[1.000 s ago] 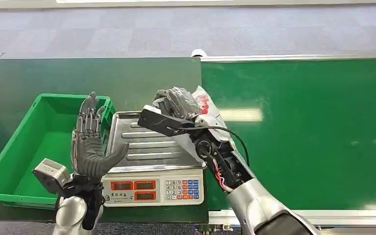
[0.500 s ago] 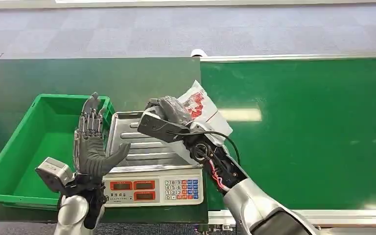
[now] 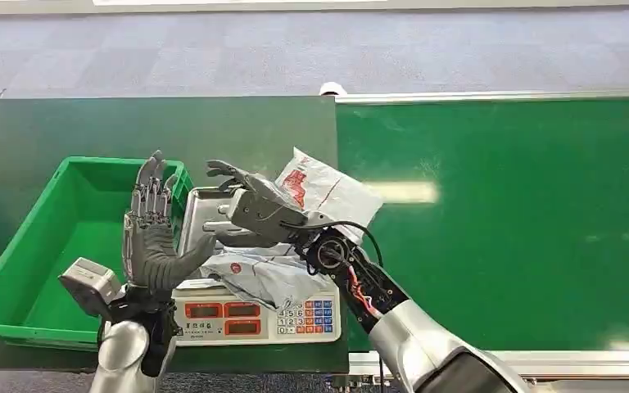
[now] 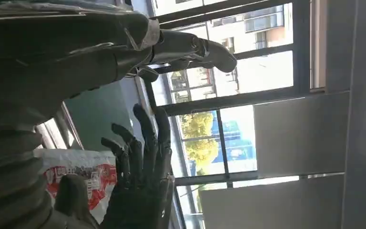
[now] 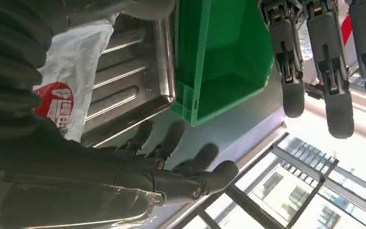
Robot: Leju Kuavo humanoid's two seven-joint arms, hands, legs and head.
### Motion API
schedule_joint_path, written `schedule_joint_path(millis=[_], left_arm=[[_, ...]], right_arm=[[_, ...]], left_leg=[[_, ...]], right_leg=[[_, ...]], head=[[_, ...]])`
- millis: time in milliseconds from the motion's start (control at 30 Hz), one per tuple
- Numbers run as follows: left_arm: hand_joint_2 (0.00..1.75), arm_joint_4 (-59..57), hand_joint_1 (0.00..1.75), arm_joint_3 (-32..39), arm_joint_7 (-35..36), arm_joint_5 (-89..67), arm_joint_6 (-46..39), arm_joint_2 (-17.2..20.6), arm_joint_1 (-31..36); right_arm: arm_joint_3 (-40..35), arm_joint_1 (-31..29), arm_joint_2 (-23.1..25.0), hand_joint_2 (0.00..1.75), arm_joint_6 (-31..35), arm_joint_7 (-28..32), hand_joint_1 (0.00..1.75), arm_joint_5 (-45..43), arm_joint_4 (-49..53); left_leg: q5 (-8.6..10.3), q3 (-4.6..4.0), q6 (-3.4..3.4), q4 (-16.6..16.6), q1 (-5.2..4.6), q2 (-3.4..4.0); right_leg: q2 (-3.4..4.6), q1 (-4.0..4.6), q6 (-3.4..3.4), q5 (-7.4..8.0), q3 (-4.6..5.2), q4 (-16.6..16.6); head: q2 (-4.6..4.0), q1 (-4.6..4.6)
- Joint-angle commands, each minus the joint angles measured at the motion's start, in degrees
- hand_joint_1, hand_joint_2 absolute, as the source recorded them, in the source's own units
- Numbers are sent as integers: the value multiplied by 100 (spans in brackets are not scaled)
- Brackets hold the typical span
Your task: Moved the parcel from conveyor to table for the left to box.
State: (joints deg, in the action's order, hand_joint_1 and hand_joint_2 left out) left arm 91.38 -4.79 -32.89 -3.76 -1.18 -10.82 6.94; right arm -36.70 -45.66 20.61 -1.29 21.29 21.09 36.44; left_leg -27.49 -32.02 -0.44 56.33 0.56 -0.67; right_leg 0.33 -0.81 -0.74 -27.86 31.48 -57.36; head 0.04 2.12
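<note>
Parcel (image 3: 295,237) dropped onto scale (image 3: 254,315) — right hand (image 3: 250,205) now spread, empty | left hand (image 3: 154,237) open — upright

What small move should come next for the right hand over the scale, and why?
Probably draw the right hand back toward the conveyor. Its fingers are spread and the white plastic parcel with red print lies on the steel-topped weighing scale, apparently released. The left hand waits open beside the green plastic bin, and clearing the way would let it reach the parcel.
</note>
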Motion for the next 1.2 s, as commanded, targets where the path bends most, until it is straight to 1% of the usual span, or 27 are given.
schedule_joint_path(millis=[33, 100, 133, 167, 200, 233, 267, 300, 367, 400, 433, 500, 533, 567, 600, 633, 667, 733, 767, 800, 867, 900, 1000, 1033, 1100, 1133, 1200], left_arm=[[175, -504, 0, -47, 60, 47, 190, -58, 425], [175, -493, 0, -59, 72, 64, 216, -71, 421], [175, -453, 0, -107, 117, 79, 281, -87, 389], [175, -415, 0, -145, 155, 75, 287, -105, 360], [175, -380, 0, -172, 224, 65, 259, -118, 330], [175, -354, 0, -218, 294, 48, 202, -114, 303], [175, -363, 0, -229, 335, 36, 170, -120, 286], [175, -412, 0, -310, 470, -68, 106, -96, 284], [175, -550, 0, -476, 520, -316, -45, -87, 326], [175, -547, 0, -601, 486, -502, -95, -69, 330], [175, -483, 0, -736, 498, -618, -121, -61, 309], [175, -418, 0, -881, 578, -794, -187, -8, 305], [175, -403, 0, -942, 654, -901, -234, 3, 314], [175, -413, 0, -974, 706, -967, -254, 20, 323], [175, -443, 0, -1017, 775, -1057, -276, 40, 339], [175, -573, 0, -1108, 947, -1410, -464, 84, 402], [175, -618, 0, -1113, 947, -1416, -470, 79, 420], [175, -989, 0, -1286, 1332, -1895, -577, 165, 630], [175, -1076, 0, -1295, 1333, -1899, -573, 145, 684], [175, -1293, 0, -1395, 1479, -2157, -636, 176, 795], [175, -1454, 0, -1471, 1577, -2292, -621, 178, 864], [175, -1636, 0, -1653, 1699, -2570, -559, 261, 958], [175, -1980, 0, -1848, 1790, -2909, -459, 257, 1072], [175, -2203, 0, -1964, 1961, -3259, -533, 242, 1173], [175, -2431, 0, -2021, 1995, -3441, -572, 183, 1267], [175, -2683, 0, -2100, 2227, -3743, -601, 148, 1386], [175, -2959, 0, -2103, 2316, -3925, -627, 37, 1507]], right_arm=[[356, -153, -161, 175, -547, 106, 0, -288, -284], [377, -99, -188, 175, -516, 168, 0, -290, -212], [529, 93, -234, 175, -257, 380, 0, -360, 111], [588, 242, -287, 175, -54, 418, 0, -343, 438], [606, 403, -341, 175, 215, 470, 0, -249, 826], [587, 643, -477, 175, 469, 318, 0, -98, 1500], [596, 725, -532, 175, 707, 315, 0, 30, 1756], [616, 958, -684, 175, 1032, 351, 0, 175, 2338], [715, 1328, -1020, 175, 1273, 265, 0, 337, 3262], [819, 1552, -1178, 175, 1589, 400, 0, 475, 3679], [920, 1777, -1380, 175, 1790, 427, 0, 606, 4060], [1060, 2027, -1583, 175, 2111, 607, 0, 812, 4407], [1154, 2210, -1709, 175, 2369, 710, 0, 934, 4577], [1226, 2300, -1738, 175, 2539, 812, 0, 977, 4656], [1289, 2422, -1775, 175, 2697, 893, 0, 975, 4731], [1390, 2615, -1856, 175, 2991, 1043, 0, 941, 4874], [1400, 2660, -1889, 175, 3014, 1065, 0, 926, 4906], [1499, 2869, -1938, 175, 3279, 1131, 0, 838, 5096], [1503, 2910, -1958, 175, 3294, 1135, 0, 827, 5133], [1513, 2997, -1951, 175, 3311, 1133, 0, 813, 5210], [1496, 3064, -1936, 175, 3280, 1134, 0, 792, 5268], [1402, 3066, -1965, 175, 3168, 1111, 0, 900, 5264], [1306, 3070, -1915, 175, 2965, 1043, 0, 1080, 5245], [1266, 3085, -1883, 175, 2961, 1041, 0, 1240, 5263], [1234, 3118, -1858, 175, 2935, 1010, 0, 1343, 5303], [1192, 3151, -1845, 175, 2893, 1013, 0, 1398, 5347], [1162, 3198, -1804, 175, 2847, 988, 0, 1420, 5399]], left_leg=[[6, -4, 1, 0, 4, -15], [7, -2, 2, -2, 6, -19], [5, 1, 1, -2, 4, -14], [7, 2, 3, -5, 5, -15], [4, 3, 2, -3, 4, -13], [4, 0, 2, -3, 4, -17], [5, 0, 4, -3, 5, -18], [4, -4, 3, -1, 5, -20], [6, -4, 4, -3, 6, -31], [6, -5, 3, -2, 5, -33], [9, -3, 6, -6, 7, -47], [10, -4, 7, -5, 7, -57], [7, -6, 5, -3, 4, -45], [6, -4, 4, -2, 2, -41], [10, -2, 8, -7, 6, -54], [5, -4, 3, -4, 0, -39], [6, -1, 3, -5, 1, -39], [3, -1, 2, -3, -3, -32], [6, -1, 1, -6, 0, -43], [5, -2, 1, -4, -1, -39], [10, 0, 2, -8, 3, -41], [1, 0, 2, -2, -1, -21], [3, 1, 3, -4, -2, -16], [5, 3, 4, -7, 0, -13], [6, 3, 4, -7, 1, -19], [2, 2, 3, -3, -1, -16], [3, 3, 3, -4, -1, -18]], right_leg=[[-22, 5, 5, 1, -5, 4], [-27, 7, 5, 2, -9, 8], [-21, 5, 4, 1, -8, 7], [-24, 7, 4, 4, -12, 13], [-20, 5, 3, 1, -10, 9], [-22, 6, 2, 0, -9, 10], [-26, 7, 3, 1, -11, 12], [-27, 7, 2, 0, -6, 10], [-38, 8, 2, -1, -13, 14], [-38, 6, 1, -2, -10, 12], [-56, 8, 1, -2, -19, 21], [-66, 8, 1, -2, -23, 25], [-50, 4, 0, -2, -13, 18], [-45, 1, 1, -3, -13, 15], [-64, 6, 1, 0, -26, 29], [-42, -1, 1, -2, -15, 16], [-44, 1, 3, -1, -17, 19], [-34, -4, 2, -2, -10, 13], [-48, -1, 5, -2, -16, 18], [-42, -3, 4, -2, -9, 13], [-50, 2, 7, 2, -13, 21], [-23, -3, 2, 0, -5, 10], [-20, -2, 3, 2, -5, 11], [-21, 1, 5, 5, -9, 18], [-26, 2, 4, 4, -12, 19], [-21, -1, 3, 0, -8, 12], [-23, -1, 3, 1, -10, 13]], head=[[0, 0], [0, -2], [0, 0], [0, 0], [0, 0], [0, 0], [0, 0], [0, 0], [0, 0], [0, 0], [0, 0], [0, 0], [0, -2], [0, 0], [0, -2], [0, -2], [0, 0], [0, 0], [0, 2], [0, 2], [0, 0], [0, 2], [0, 2], [0, 0], [-2, 2], [0, 0], [0, 0]])
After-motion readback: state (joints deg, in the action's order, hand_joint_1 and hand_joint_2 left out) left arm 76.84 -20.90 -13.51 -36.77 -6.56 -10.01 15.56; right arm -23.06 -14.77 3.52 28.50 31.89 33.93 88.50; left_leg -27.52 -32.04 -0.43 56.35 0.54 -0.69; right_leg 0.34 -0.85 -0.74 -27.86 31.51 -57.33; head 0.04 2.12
